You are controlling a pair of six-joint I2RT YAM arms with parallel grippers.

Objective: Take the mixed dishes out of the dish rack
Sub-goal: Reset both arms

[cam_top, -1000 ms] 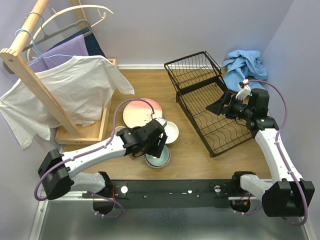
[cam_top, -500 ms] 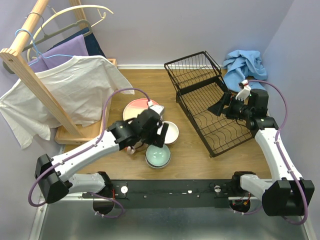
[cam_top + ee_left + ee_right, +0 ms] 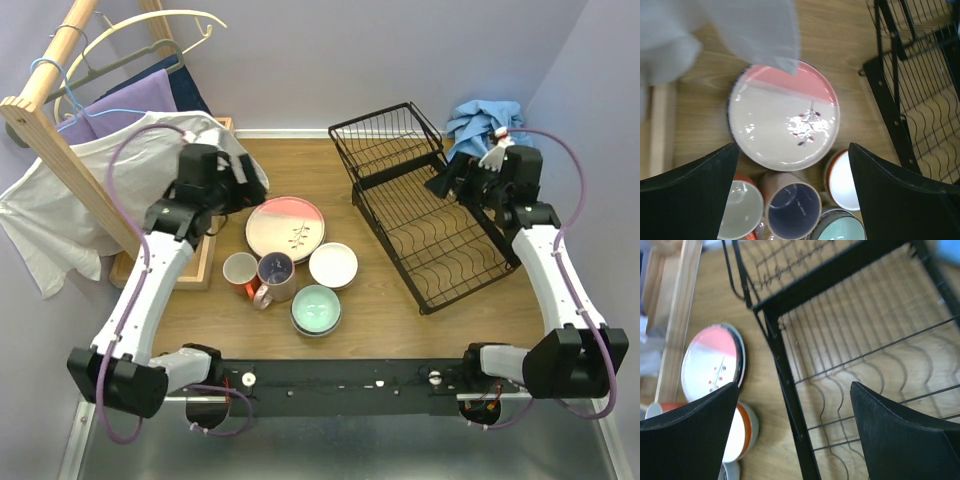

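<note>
**Rack looks bare; both my hands are free**

From above: my left gripper (image 3: 228,180) hangs wide open and holds nothing, up by the white shirt (image 3: 120,170). My right gripper (image 3: 450,185) is just as wide and just as empty, over the far side of the dish rack (image 3: 420,250). The dishes sit on the table (image 3: 400,320) to the left of the rack: pink-and-cream plate (image 3: 285,228), orange mug (image 3: 240,270), purple-inside mug (image 3: 275,272), white bowl (image 3: 333,265) and pale-green bowl (image 3: 316,308).

Left wrist: my fingers (image 3: 690,200) are spread apart above the plate and the mugs, touching none of them.

Right wrist: through spread fingers (image 3: 910,435) I see bare wire slots, and dishes on the table beside the rack. The picture is blurred, so I may be missing something small in the basket end.

I judge the unloading finished or nearly so. Next I should check the rack once, then pull both arms back.
</note>
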